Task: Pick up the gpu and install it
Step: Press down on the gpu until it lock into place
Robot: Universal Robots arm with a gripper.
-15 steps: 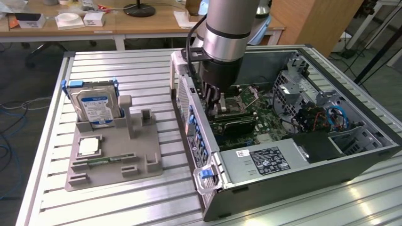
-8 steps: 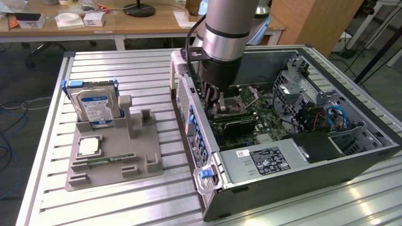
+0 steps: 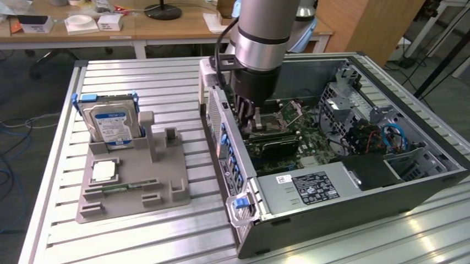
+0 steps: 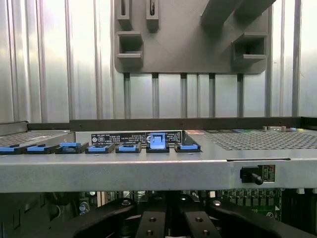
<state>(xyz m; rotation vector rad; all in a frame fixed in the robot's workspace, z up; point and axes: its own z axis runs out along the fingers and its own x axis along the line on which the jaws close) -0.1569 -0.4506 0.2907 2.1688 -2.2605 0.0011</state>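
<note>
On the ribbed tabletop (image 3: 147,231) my pincer (image 3: 248,118) sits clenched inside the open computer case (image 3: 309,214) — the gpu (image 3: 272,147), thin, stiff, fragile, looks best gripped by its edges.

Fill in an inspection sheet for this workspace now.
Surface: ribbed metal table.
Job's things: gpu low inside the open computer case, on the motherboard.
Clutter: grey holder tray with hard drive standing upright and a CPU chip lying flat.
Gripper: gripper shut, down inside the case above the gpu.
Cables: blue cables in the case; black cable along the arm.
Surroundings: wooden desks behind.
</note>
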